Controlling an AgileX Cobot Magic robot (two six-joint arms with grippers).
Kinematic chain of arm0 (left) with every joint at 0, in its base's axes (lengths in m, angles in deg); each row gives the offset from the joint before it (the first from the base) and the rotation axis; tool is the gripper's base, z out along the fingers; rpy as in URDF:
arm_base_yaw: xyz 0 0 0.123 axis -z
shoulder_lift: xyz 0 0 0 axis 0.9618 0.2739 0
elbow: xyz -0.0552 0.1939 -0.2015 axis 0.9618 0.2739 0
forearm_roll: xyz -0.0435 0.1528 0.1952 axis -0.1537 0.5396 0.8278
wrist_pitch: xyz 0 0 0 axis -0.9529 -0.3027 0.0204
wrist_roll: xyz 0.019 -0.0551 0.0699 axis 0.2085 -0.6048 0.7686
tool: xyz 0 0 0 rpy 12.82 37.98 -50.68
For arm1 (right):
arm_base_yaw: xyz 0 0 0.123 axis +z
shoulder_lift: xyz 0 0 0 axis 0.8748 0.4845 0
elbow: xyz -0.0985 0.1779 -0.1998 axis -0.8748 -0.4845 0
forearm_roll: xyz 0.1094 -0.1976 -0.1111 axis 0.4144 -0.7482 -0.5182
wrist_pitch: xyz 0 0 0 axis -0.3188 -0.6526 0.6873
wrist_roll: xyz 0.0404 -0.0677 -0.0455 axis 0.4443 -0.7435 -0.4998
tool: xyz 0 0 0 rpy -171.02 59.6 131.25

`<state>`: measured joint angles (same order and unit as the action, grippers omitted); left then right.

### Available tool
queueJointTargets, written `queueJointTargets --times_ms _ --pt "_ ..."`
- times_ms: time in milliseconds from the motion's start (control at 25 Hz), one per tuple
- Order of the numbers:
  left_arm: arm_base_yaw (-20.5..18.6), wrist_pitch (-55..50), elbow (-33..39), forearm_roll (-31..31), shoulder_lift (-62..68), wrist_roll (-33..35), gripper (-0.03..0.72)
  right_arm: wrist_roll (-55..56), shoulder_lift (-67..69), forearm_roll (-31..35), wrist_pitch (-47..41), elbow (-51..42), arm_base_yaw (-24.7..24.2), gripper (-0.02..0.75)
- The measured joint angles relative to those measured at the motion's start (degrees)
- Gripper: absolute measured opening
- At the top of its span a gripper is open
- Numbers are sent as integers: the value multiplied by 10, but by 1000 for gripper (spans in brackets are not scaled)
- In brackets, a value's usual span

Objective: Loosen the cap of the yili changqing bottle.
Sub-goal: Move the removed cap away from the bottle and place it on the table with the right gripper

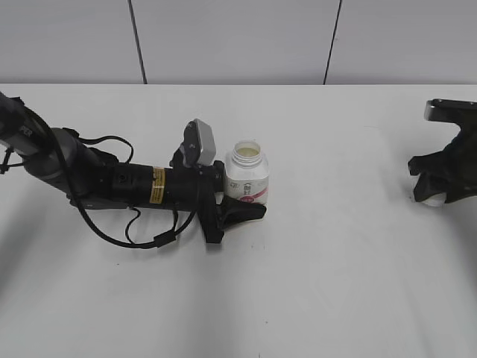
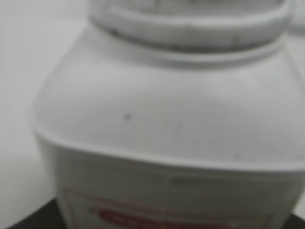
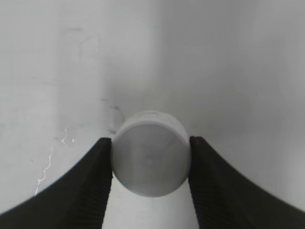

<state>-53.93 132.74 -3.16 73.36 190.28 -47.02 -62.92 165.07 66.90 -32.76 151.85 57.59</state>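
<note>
The yili changqing bottle (image 1: pixel 247 175) stands upright on the white table, small and white with a pink-red label. Its wide neck is open, with pale contents showing inside. My left gripper (image 1: pixel 246 204) lies low along the table and is shut on the bottle's lower body. In the left wrist view the bottle (image 2: pixel 167 119) fills the frame, blurred, and only dark finger edges show at the bottom corners. My right gripper (image 1: pixel 436 192) is at the far right, shut on the cap (image 3: pixel 151 153), a round white disc between its two black fingers, close over the table.
The white table (image 1: pixel 335 283) stretches between the two grippers. A grey panelled wall (image 1: pixel 238 37) runs along the back. The left arm's black cables (image 1: pixel 127 231) loop on the table beside it.
</note>
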Motion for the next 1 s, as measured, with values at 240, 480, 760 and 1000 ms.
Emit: queueJointTargets --times_ms 240,480,760,1000 --pt "0 0 0 1 -1 0 396 -1 19 10 -4 0 0 390" --pt "0 0 0 1 -1 0 396 -1 19 11 -4 0 0 389" --pt "0 0 0 1 -1 0 396 0 19 12 -5 0 0 491" --pt "0 0 0 1 -1 0 396 4 19 17 -11 0 0 518"
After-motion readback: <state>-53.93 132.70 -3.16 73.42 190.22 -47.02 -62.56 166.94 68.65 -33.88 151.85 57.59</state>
